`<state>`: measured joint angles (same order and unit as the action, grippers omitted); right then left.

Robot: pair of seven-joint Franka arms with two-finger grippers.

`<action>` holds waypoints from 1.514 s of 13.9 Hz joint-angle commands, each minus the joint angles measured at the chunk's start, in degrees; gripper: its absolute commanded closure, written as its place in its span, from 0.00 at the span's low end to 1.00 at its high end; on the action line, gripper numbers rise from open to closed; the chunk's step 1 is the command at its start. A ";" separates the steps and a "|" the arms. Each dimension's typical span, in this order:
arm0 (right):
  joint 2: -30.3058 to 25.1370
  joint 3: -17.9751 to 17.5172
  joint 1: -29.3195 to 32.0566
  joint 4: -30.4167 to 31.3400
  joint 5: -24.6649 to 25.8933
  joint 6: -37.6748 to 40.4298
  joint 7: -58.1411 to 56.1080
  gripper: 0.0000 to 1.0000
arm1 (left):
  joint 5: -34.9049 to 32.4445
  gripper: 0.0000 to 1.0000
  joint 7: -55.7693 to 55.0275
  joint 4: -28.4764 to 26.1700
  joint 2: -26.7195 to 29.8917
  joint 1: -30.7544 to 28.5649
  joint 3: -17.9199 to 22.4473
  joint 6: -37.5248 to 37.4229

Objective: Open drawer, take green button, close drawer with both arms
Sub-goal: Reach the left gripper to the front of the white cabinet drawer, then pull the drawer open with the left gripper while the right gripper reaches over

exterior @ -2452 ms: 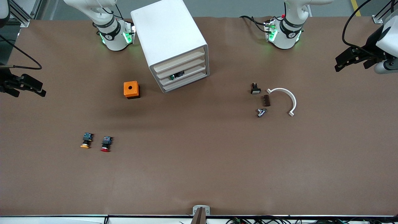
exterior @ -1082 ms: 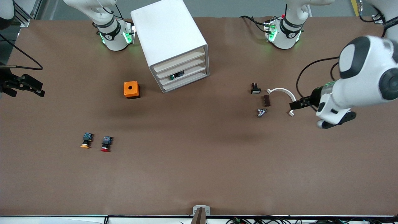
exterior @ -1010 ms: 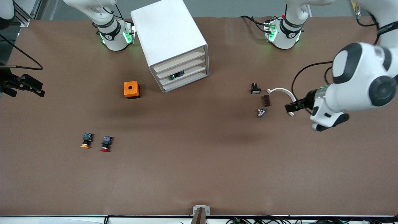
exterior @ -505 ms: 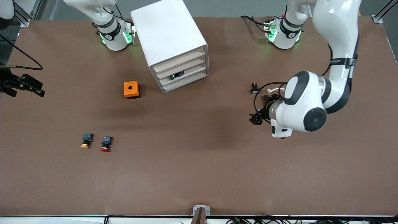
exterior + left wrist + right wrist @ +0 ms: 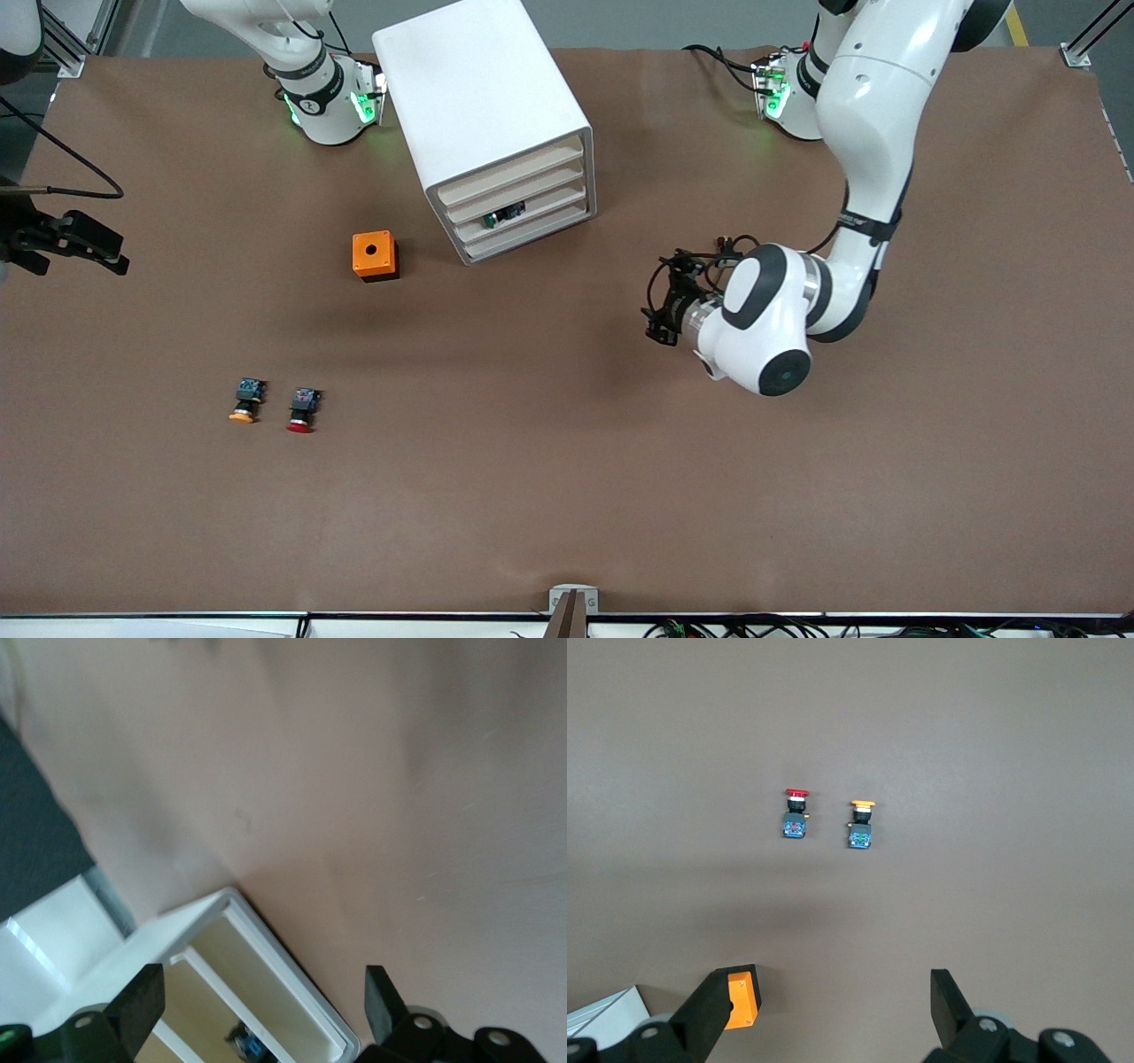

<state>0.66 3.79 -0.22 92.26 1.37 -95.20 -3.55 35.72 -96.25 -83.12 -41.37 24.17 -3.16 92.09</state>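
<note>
The white four-drawer cabinet (image 5: 485, 106) stands near the robots' bases, and all its drawers sit pushed in. The green-capped button (image 5: 503, 215) shows in the gap above the cream front of the third drawer (image 5: 540, 211). My left gripper (image 5: 657, 303) is open and empty. It hovers over bare table toward the left arm's end from the cabinet and points at its drawer fronts. In the left wrist view the cabinet (image 5: 199, 926) and the button (image 5: 248, 1042) lie between my open left gripper (image 5: 261, 1010). My right gripper (image 5: 113, 252) waits open at the right arm's end of the table.
An orange box (image 5: 375, 255) with a hole stands beside the cabinet, toward the right arm's end. A red-capped button (image 5: 302, 410) and an orange-capped button (image 5: 245, 401) lie nearer the front camera. All three show in the right wrist view: orange box (image 5: 740, 997), red-capped button (image 5: 794, 815), orange-capped button (image 5: 860, 824).
My left arm has swung in from the table's end, passed over the small parts there and come toward the cabinet front. My right arm has not moved.
</note>
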 commanded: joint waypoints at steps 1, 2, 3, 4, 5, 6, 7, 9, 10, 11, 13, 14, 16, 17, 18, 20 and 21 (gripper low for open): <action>-0.22 -0.01 -0.40 0.12 0.92 0.98 0.56 0.00 | 3.56 0.01 -8.05 1.56 -1.26 0.97 0.35 -1.20; -0.22 -0.01 -0.40 0.12 0.92 0.98 0.56 0.00 | 3.65 0.01 -11.12 1.21 -1.43 2.36 0.26 -1.47; -0.31 -0.01 -0.31 0.12 0.92 1.07 0.65 0.00 | 3.83 0.01 -14.63 1.20 -2.04 4.29 0.26 -1.47; -0.22 -0.01 -0.31 0.12 0.92 1.16 0.65 0.00 | 5.05 0.02 -19.11 1.29 -3.09 5.96 0.26 -1.30; -0.22 -0.01 -0.31 0.12 0.92 1.33 0.65 0.00 | 7.50 0.03 -23.94 1.55 -5.02 7.11 0.26 -1.03; -0.22 -0.01 -0.31 0.12 0.92 1.42 0.65 0.00 | 11.70 0.03 -28.60 1.64 -7.04 6.77 0.34 -0.77; -0.22 0.07 -0.22 0.12 0.92 1.42 0.65 0.00 | 14.26 0.05 -30.73 1.64 -8.28 6.86 0.34 -0.77; -0.14 0.08 -0.22 0.12 0.92 1.42 0.65 0.00 | 15.25 0.15 -34.42 1.64 -9.34 9.56 0.34 -0.77; 0.04 0.08 -0.22 0.12 0.92 1.42 0.56 0.00 | 15.34 0.17 -37.06 1.73 -9.69 10.10 0.26 -0.77; 0.04 0.08 -0.22 0.12 0.92 1.42 -0.31 0.00 | 16.13 0.19 -39.52 1.82 -9.69 10.37 0.17 -0.77; 0.04 0.08 -0.22 0.12 0.92 1.42 -0.76 0.00 | 21.03 0.26 -40.77 1.73 -9.87 11.25 -0.01 -0.77; 0.04 0.08 -0.31 0.12 0.92 1.77 -0.67 0.00 | 22.01 0.29 -41.21 1.64 -9.96 11.69 -0.01 -0.85; 0.04 0.08 -0.40 0.12 0.92 2.65 -0.23 0.00 | 22.55 0.34 -42.00 1.73 -9.96 11.78 -0.01 -0.85; 0.13 0.08 -0.40 0.12 0.92 2.65 -0.23 0.00 | 22.72 0.38 -41.48 1.73 -10.04 12.13 -0.09 -0.85; 0.13 0.08 -0.40 0.12 0.92 2.65 -0.23 0.00 | 22.64 0.41 -41.22 1.73 -10.13 13.09 -0.09 -0.85; 0.13 0.08 -0.40 0.12 0.92 2.74 -0.23 0.00 | 22.73 0.45 -40.08 1.73 -10.48 14.24 -0.09 -0.85; 0.13 0.08 -0.40 0.12 0.92 2.92 -0.23 0.00 | 22.73 0.46 -38.59 1.64 -10.57 14.85 -0.09 -0.85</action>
<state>0.78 3.80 -0.22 92.57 1.37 -92.97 -3.88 57.32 -136.60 -82.13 -51.21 37.66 -3.58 91.72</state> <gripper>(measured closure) 0.000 0.445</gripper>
